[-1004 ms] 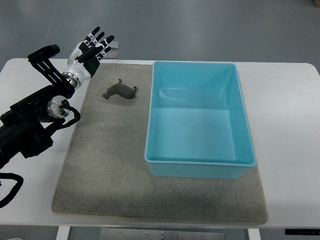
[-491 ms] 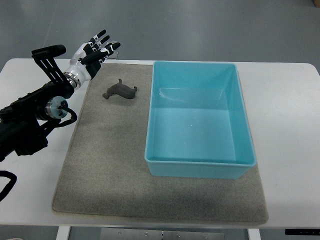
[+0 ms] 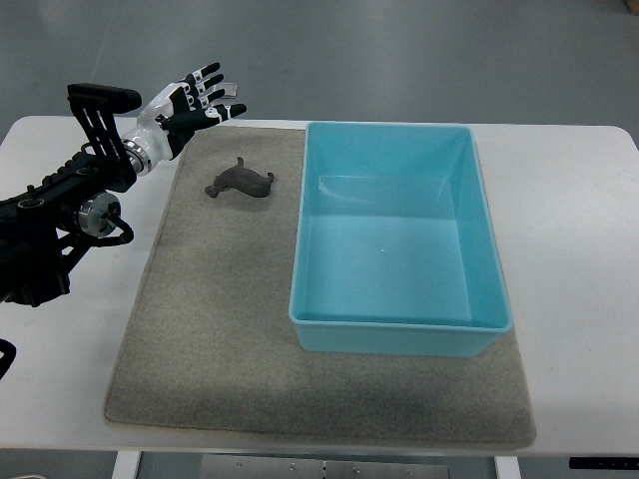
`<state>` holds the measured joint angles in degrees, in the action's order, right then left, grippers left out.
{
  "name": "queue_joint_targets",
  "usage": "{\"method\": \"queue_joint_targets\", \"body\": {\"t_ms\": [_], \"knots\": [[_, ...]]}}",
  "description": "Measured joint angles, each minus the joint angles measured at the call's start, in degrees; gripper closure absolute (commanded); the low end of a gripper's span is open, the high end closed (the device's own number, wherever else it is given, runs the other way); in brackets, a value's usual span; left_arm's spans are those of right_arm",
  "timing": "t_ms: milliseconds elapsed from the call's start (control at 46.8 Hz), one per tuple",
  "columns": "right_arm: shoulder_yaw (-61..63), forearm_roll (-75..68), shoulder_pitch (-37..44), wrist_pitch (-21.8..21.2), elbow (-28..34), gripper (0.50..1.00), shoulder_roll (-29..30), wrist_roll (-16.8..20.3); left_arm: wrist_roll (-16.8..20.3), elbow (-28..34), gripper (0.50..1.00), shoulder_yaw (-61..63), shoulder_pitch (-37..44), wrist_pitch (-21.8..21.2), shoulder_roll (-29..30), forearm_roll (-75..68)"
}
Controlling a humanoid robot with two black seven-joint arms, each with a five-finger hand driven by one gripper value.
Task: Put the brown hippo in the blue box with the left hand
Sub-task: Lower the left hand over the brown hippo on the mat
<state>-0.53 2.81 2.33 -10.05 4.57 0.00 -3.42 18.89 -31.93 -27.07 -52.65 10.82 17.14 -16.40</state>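
Note:
A small brown hippo (image 3: pixel 240 181) lies on the grey mat (image 3: pixel 210 329), near its far left corner. To its right stands the blue box (image 3: pixel 397 237), with nothing inside. My left hand (image 3: pixel 195 98) hovers above the mat's far left corner, up and left of the hippo and apart from it. Its black and white fingers (image 3: pixel 222 93) are spread and hold nothing. The right arm does not show.
The mat lies on a white table (image 3: pixel 584 249). The left arm's black links (image 3: pixel 60 220) cover the table's left edge. Grey floor shows beyond the far edge.
The left hand has swung to the right and slightly down, its fingers now pointing more toward the right. The hippo and the box have not moved.

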Motion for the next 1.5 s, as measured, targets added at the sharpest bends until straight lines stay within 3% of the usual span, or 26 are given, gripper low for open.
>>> {"method": "queue_joint_targets", "body": {"t_ms": [619,1495], "knots": [[0.0,0.0,0.0,0.0,0.0,0.564,0.0,0.0,0.0,-0.8,0.501,4.8,-1.8,0.1,0.3,-2.9],[0.0,0.0,0.0,0.0,0.0,0.564,0.0,0.0,0.2,-5.0,0.501,6.5,-6.3,-0.5,3.3,-50.2]]}}
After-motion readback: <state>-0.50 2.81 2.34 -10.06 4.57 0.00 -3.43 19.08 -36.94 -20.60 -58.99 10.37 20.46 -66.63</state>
